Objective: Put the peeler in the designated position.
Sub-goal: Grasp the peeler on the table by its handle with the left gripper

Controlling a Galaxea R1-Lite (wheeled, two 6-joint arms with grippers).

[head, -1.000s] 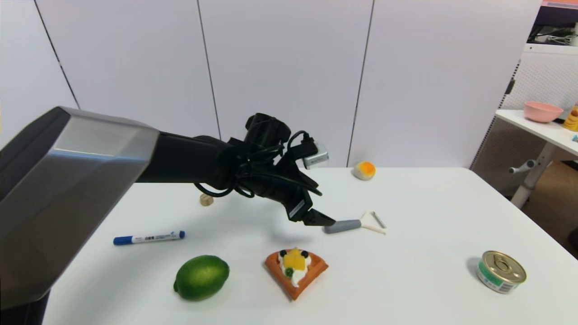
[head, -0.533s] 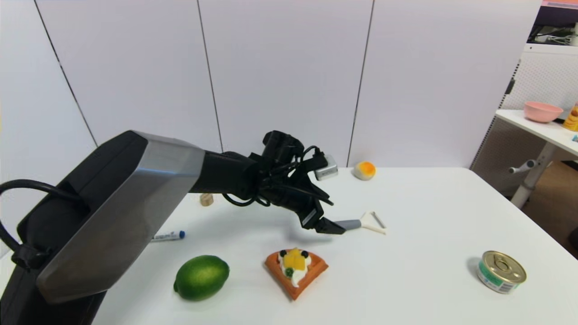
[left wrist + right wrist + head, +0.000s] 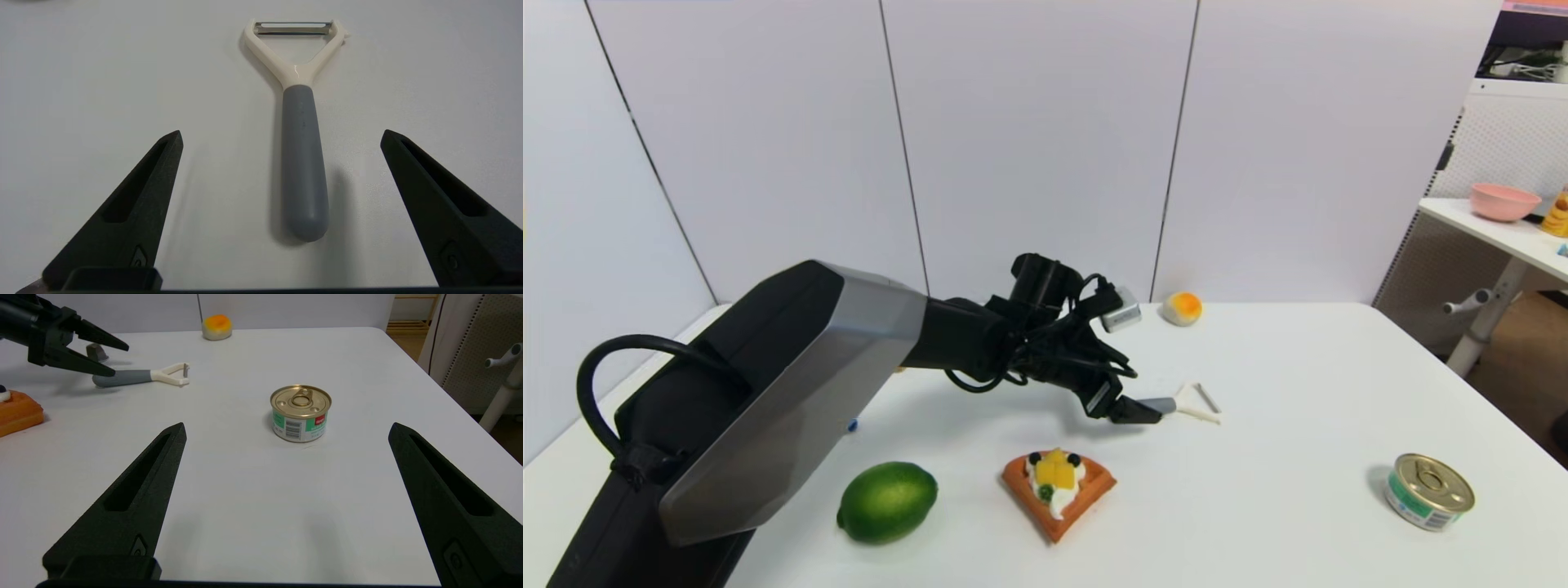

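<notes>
The peeler (image 3: 1186, 404) lies flat on the white table just right of centre, its grey handle pointing left and its white forked head to the right. My left gripper (image 3: 1150, 412) is low at the handle's end and open. In the left wrist view the rear half of the peeler (image 3: 304, 163) lies between the spread fingers of the left gripper (image 3: 282, 132), touching neither finger. The right wrist view shows the peeler (image 3: 135, 377) with the left gripper (image 3: 121, 360) straddling its handle end. My right gripper (image 3: 287, 424) hovers open over the table's right side, holding nothing.
A lime (image 3: 887, 501) and a fruit-topped waffle slice (image 3: 1058, 490) sit in front of the peeler. A tin can (image 3: 1429, 492) stands at the front right, an orange-topped bun (image 3: 1182, 308) at the back edge. My left arm hides most of the marker (image 3: 851, 425).
My left arm has reached further right and lower, bringing its open fingers over the handle's end. The arm now covers most of the marker. The peeler has not moved.
</notes>
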